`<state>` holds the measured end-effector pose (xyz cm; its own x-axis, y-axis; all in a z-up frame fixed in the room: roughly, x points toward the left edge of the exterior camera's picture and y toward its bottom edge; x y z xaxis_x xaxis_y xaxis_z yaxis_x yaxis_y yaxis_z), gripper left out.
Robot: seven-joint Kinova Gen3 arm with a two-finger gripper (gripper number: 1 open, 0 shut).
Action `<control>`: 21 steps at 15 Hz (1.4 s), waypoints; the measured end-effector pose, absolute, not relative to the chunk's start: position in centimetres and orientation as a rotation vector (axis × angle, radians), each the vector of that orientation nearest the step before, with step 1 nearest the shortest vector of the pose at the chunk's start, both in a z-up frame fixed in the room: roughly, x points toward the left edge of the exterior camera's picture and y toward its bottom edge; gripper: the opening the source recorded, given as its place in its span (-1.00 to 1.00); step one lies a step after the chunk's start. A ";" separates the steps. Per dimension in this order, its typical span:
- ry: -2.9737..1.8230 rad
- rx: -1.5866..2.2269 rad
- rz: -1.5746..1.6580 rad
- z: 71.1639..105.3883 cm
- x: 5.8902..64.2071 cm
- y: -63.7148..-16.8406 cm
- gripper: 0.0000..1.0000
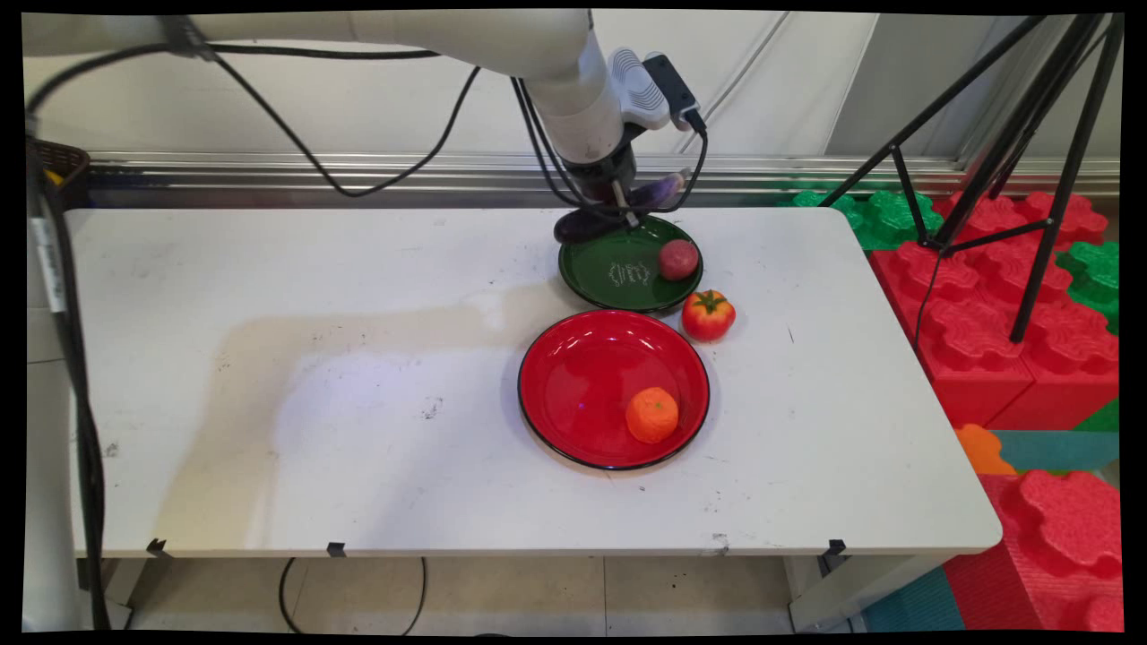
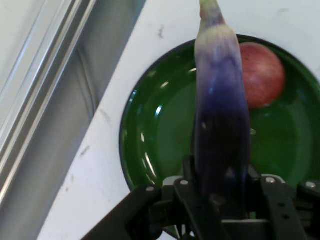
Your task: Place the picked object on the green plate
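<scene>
My gripper [image 1: 616, 199] [image 2: 222, 187] is shut on a long purple eggplant [image 1: 659, 189] [image 2: 220, 115], held well above the far rim of the green plate [image 1: 618, 278] [image 2: 155, 130]. The eggplant's pale tip points away from the hand, over the plate. A reddish apple [image 1: 678, 259] [image 2: 262, 75] lies in the green plate on its right side. Nearer the camera stands a red plate [image 1: 582, 376] with an orange [image 1: 651, 415] in it. A red tomato [image 1: 708, 314] rests on the table between the two plates, at their right.
The white table [image 1: 269, 385] ends close behind the green plate, with a metal rail and wall beyond. Black cables hang from the arm at the upper left. A black tripod [image 1: 1030, 179] and red and green foam blocks [image 1: 1004, 322] stand off the table's right edge.
</scene>
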<state>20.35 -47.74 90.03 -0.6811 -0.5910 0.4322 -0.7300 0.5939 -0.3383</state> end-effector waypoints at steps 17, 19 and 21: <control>-2.620 1.065 0.672 81.5 21.7 -57.1 -1.00; -2.623 1.058 0.671 81.2 21.7 -57.4 1.00; -2.625 1.047 0.675 81.1 21.8 -57.6 1.00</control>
<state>21.78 -57.57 81.08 -0.7164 -0.5877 0.3761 -0.6962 0.6374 -0.3301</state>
